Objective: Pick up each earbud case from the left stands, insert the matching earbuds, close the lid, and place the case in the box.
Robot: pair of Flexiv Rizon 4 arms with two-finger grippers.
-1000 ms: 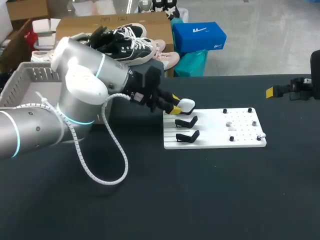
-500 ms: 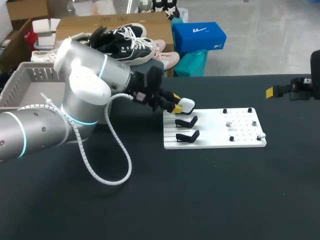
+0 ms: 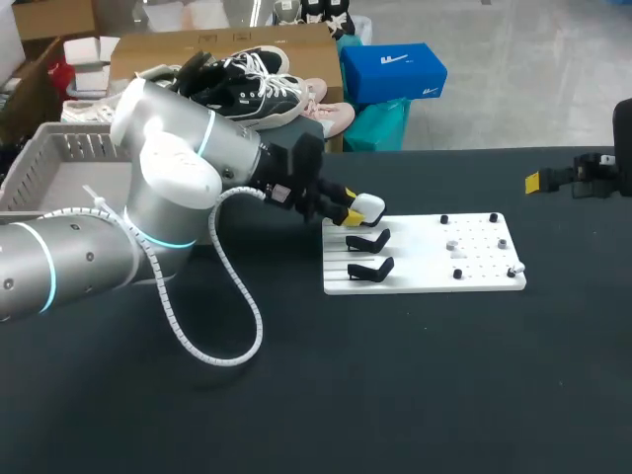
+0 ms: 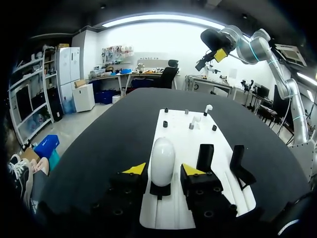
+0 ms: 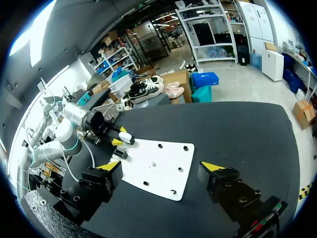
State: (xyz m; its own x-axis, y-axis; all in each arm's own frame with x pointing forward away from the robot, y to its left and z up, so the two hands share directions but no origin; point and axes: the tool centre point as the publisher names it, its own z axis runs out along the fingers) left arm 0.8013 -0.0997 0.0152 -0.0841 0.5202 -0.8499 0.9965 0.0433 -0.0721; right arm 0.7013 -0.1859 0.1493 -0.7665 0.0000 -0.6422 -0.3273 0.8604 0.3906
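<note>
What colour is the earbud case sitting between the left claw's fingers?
White. The earbud case shows best in the left wrist view.

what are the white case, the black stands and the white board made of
Earbud case: likely hard plastic, smooth with a soft sheen along its rounded top.
Stands: probably matte black plastic, no glints.
Board: seemingly rigid white plastic or painted sheet, flat and even; can't tell which.

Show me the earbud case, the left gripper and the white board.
Earbud case (image 4: 162,156): left wrist view, middle of its shell.
Left gripper (image 4: 164,170): left wrist view, midway between its yellow tips.
White board (image 3: 425,277): head view, bare part near its front edge.
</note>
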